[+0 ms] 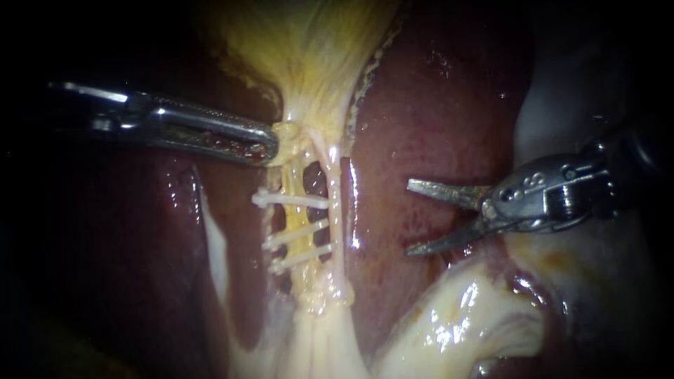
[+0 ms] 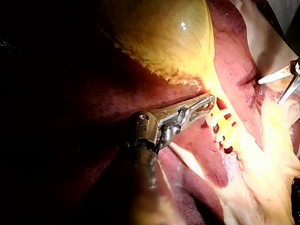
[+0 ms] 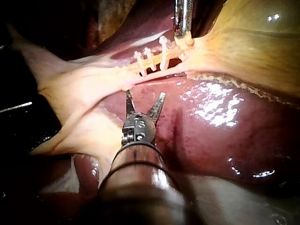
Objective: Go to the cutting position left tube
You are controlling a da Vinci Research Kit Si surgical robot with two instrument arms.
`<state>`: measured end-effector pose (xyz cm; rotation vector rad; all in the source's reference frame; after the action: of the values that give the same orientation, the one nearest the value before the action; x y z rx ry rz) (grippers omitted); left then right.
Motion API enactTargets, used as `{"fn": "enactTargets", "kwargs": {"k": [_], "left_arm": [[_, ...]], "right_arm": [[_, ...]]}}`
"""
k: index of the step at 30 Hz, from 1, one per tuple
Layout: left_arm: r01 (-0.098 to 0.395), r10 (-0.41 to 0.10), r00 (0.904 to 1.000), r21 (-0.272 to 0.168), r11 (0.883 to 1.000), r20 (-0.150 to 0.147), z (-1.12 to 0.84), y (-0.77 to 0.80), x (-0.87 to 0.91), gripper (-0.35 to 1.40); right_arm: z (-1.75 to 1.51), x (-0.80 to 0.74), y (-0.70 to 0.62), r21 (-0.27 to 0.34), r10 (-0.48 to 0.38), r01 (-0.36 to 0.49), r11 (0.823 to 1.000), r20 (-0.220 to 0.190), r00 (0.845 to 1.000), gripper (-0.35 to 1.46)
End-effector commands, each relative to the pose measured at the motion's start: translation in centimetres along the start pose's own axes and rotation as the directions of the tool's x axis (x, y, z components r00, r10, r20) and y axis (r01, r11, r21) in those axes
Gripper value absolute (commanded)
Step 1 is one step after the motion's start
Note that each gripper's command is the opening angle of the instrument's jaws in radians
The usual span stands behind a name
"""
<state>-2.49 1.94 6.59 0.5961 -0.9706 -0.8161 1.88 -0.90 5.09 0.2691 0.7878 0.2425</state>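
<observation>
Endoscope view: left instrument grips the gallbladder; right instrument, blades agape, could nick the right tube reaching the left tube.

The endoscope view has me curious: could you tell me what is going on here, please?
The left instrument has its jaws shut on the narrow lower end of the gallbladder, holding it just above the tubes. The left tube carries three white clips. The right instrument hovers over the liver with its blade-like jaws open, pointing toward the clipped tube. It is clearly short of the tube and not yet touching it.
</observation>
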Motion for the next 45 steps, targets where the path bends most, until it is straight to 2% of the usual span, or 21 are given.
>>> {"fn": "enactTargets", "kwargs": {"k": [1, 21, 25, 36, 45], "left_arm": [[-0.001, 0.001, 1.0, -0.001, 1.0, 0.001, 0.0, 0.0, 0.0, -0.35], [0.0, 0.0, 1.0, 0.002, 1.0, -0.001, -0.05, -0.01, -0.01, -0.35], [0.003, -0.003, 1.0, 0.014, 1.0, -0.005, -0.19, -0.03, -0.06, -0.35], [0.015, -0.015, 0.9999, -0.012, 1.0, 0.002, -0.67, -0.12, -0.24, -0.35], [0.016, -0.016, 0.9999, -0.014, 1.0, 0.006, -0.7, -0.14, -0.25, -0.35]], "right_arm": [[0.0, 0.0, 0.0, 0.0, 0.0, 0.0, 1.0, 0.0, 1.0, 1.45], [0.0, 0.0, 0.0, 0.006, 0.0, 0.0, 1.0, -0.001, 1.0, 1.45], [0.0, 0.0, -0.01, 0.006, 0.0, 0.0, 1.0, -0.001, 1.0, 1.45], [0.0, 0.0, -0.01, 0.006, -0.001, 0.001, 1.0, -0.001, 1.0, 1.45], [0.01, 0.01, -0.01, 0.017, 0.0, 0.0, 1.0, -0.003, 1.0, 1.45]]}}
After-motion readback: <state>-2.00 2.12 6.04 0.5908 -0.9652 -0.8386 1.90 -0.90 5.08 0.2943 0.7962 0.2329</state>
